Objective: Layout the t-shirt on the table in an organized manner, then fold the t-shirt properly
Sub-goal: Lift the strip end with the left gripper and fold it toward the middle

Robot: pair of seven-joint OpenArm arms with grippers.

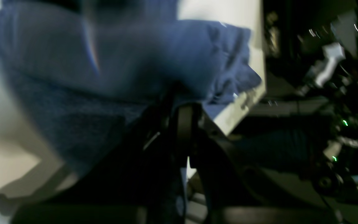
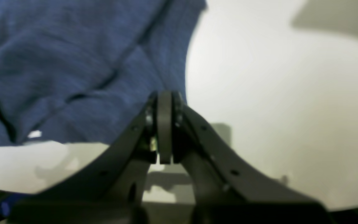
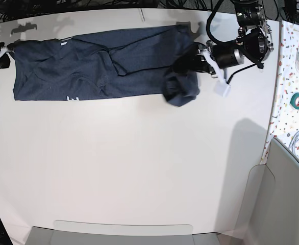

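1. The white table (image 3: 139, 168) is broad, and the t-shirt (image 3: 98, 66) stretches along its far edge, rumpled in the middle.
2. To spread it well, both ends should probably be drawn apart evenly and kept low.
3. The left gripper (image 3: 186, 64) is pinched on the bunched end; the right gripper (image 2: 164, 102), jaws together, hovers high above the cloth's edge.

Counter (image 3: 139, 168) wide open below t-shirt (image 3: 88, 69); speckled side strip (image 3: 295, 76) cluttered with tape rolls (image 3: 298, 99), cable.
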